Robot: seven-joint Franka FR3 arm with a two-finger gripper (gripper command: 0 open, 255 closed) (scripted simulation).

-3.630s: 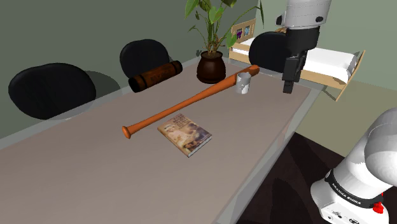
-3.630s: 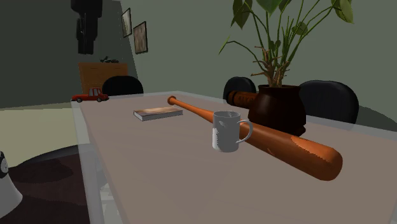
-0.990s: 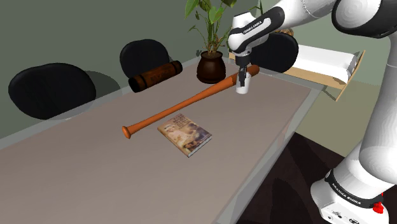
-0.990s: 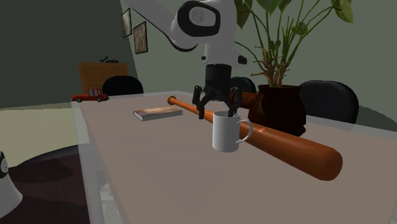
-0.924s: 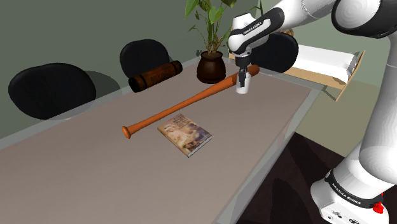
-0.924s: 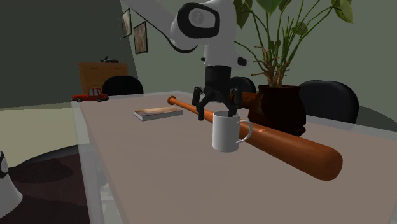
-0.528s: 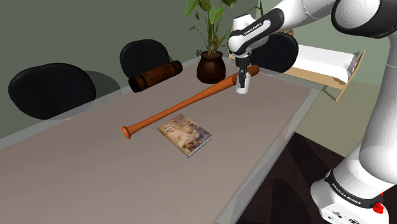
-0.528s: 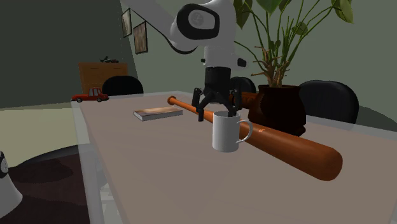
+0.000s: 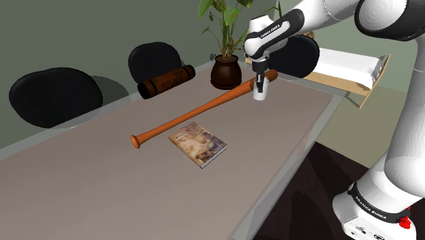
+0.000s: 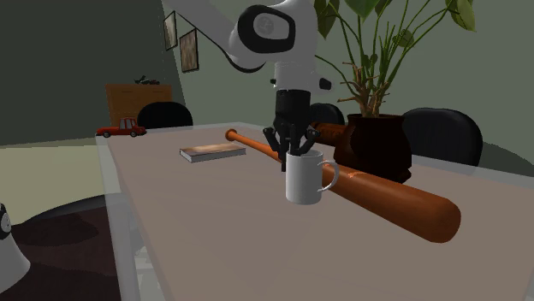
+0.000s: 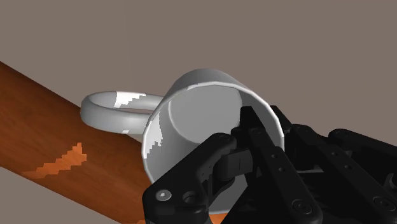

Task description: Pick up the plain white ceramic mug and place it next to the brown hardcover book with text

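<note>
Black 2-finger gripper clamped on rim of upright plain white mug right below it, beside fat end of orange-brown baseball bat; brown hardcover book well apart, twd shoulder view's lower left.

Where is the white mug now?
In the shoulder view, the white handled mug stands far right on the grey table, beside the thick end of the orange baseball bat, its rim clasped by the black gripper.
</note>
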